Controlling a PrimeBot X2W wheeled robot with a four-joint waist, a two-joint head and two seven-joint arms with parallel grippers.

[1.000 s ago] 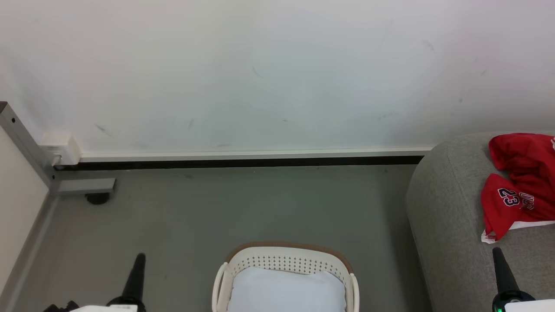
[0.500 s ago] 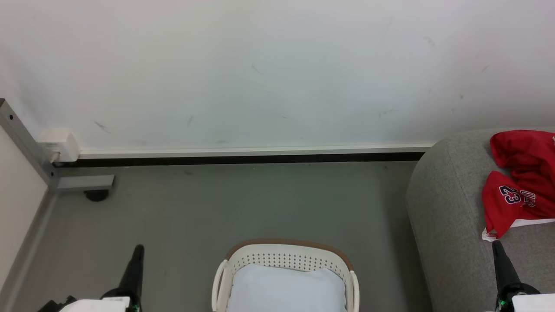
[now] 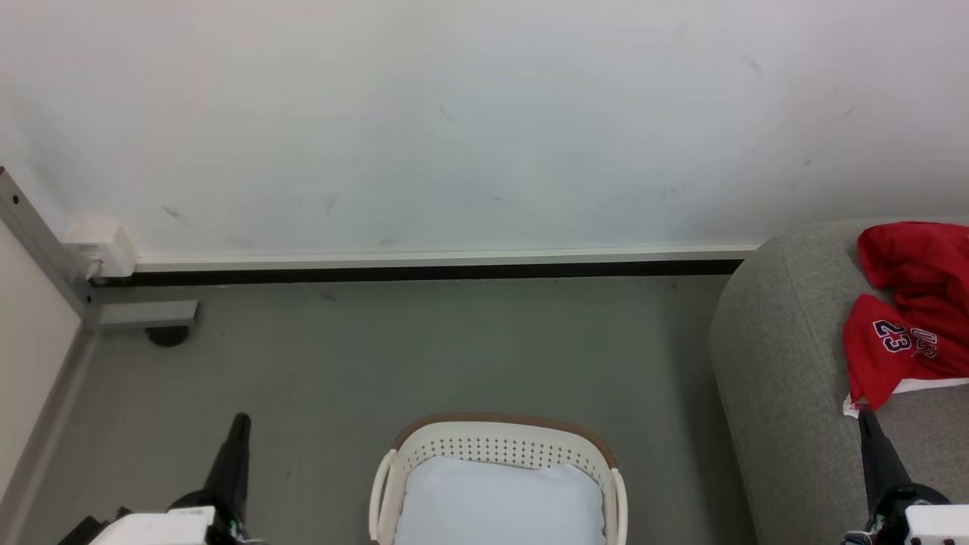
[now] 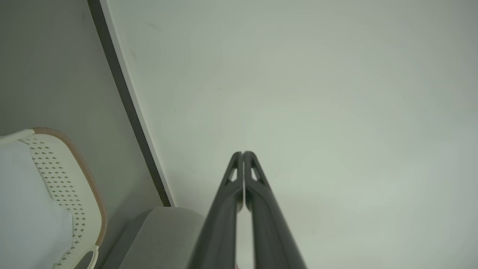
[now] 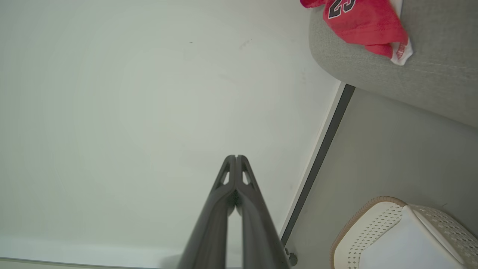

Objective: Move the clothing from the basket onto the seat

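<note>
Now, your left gripper (image 3: 240, 421) lower left, right gripper (image 3: 865, 418) lower right, both pinched closed, empty, red clothing (image 3: 912, 322) on sofa (image 3: 780, 363), right edge, basket (image 3: 492, 452) bottom centre.

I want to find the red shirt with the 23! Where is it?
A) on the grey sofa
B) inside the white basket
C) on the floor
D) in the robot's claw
A: the red clothing lies on the grey sofa, and the basket shows a pale pad inside.

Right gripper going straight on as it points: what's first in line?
Likely the wall: the right gripper aims at it, with the clothing and the seat off to the side. Depth unclear.
</note>
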